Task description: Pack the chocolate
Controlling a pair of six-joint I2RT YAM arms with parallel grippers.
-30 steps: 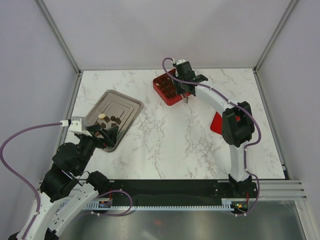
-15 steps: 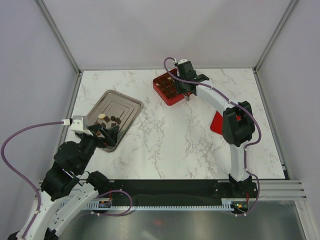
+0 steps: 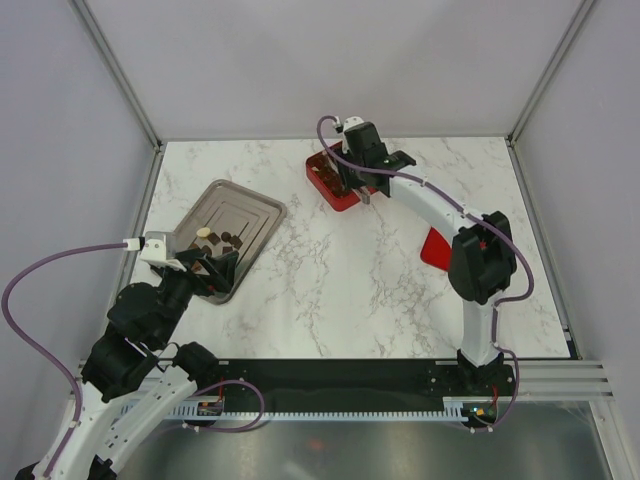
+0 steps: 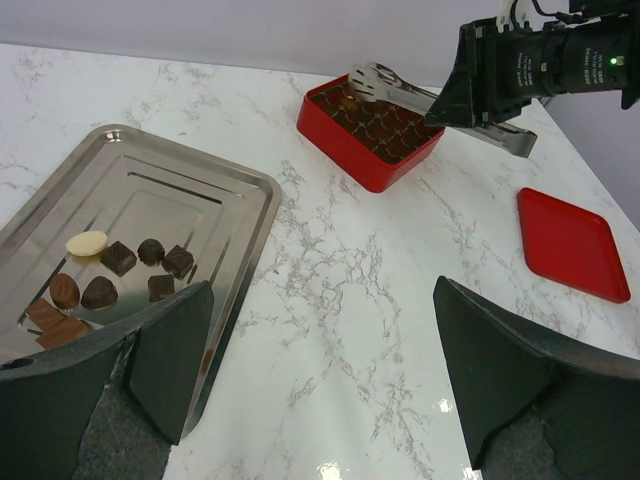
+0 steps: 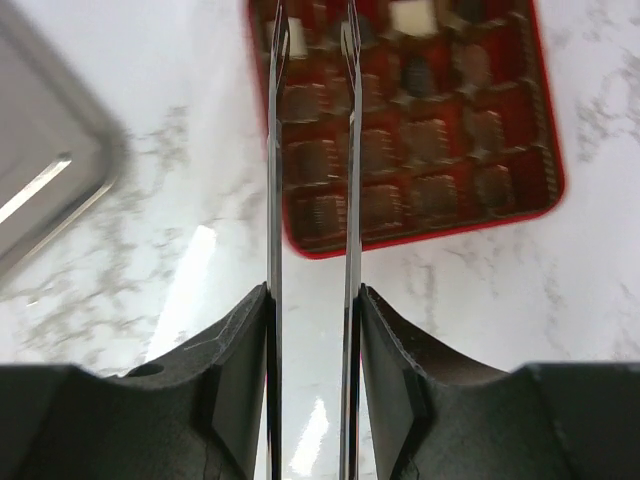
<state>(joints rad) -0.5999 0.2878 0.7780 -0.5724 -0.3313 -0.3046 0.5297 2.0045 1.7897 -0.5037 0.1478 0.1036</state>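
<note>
My right arm [image 3: 430,200] is stretching far back, wrist over the red box [image 4: 345,158].
I'm watching the right gripper [image 5: 311,380] pinching the tongs [image 5: 275,200], blades pointing straight ahead over the box's outer cells. The left gripper [image 4: 325,360] is hovering spread by the tray [image 4: 190,180], where the chocolate [image 4: 120,258] is lying around the middle, more sitting in the box.

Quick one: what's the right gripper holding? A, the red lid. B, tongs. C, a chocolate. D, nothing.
B: the right gripper is shut on metal tongs, whose tips reach over the box.
</note>
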